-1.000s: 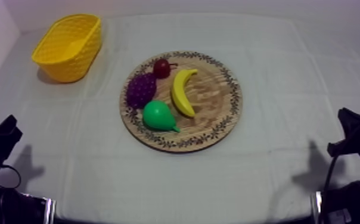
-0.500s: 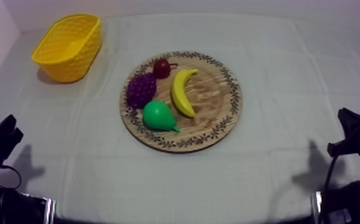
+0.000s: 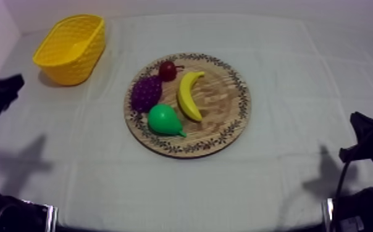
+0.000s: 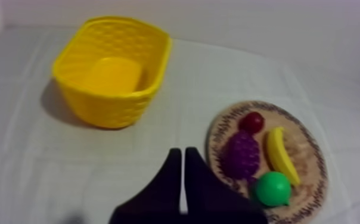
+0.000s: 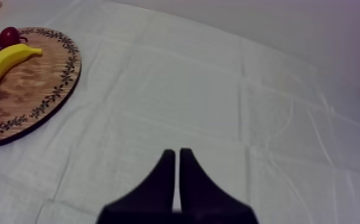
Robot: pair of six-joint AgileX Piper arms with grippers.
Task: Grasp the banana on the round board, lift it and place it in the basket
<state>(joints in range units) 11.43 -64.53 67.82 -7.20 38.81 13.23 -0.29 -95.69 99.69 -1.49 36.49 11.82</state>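
Left gripper (image 4: 182, 152) and right gripper (image 5: 176, 153) are closed, empty; the left should open wide and straddle the banana (image 3: 189, 94) mid-length, clear of the pear (image 3: 164, 120).

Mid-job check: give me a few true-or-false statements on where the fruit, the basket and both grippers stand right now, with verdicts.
1. The yellow toy banana lies on the round wooden board with a patterned rim. True.
2. The yellow basket holds a fruit. False: the left wrist view shows nothing inside it.
3. The left gripper is shut on the banana. False: its fingers lie together on nothing, over the grey-white cloth beside the board.
4. The green toy pear sits on the board next to the purple bunch of toy grapes. True.
5. The right gripper is shut on nothing, above bare cloth. True.
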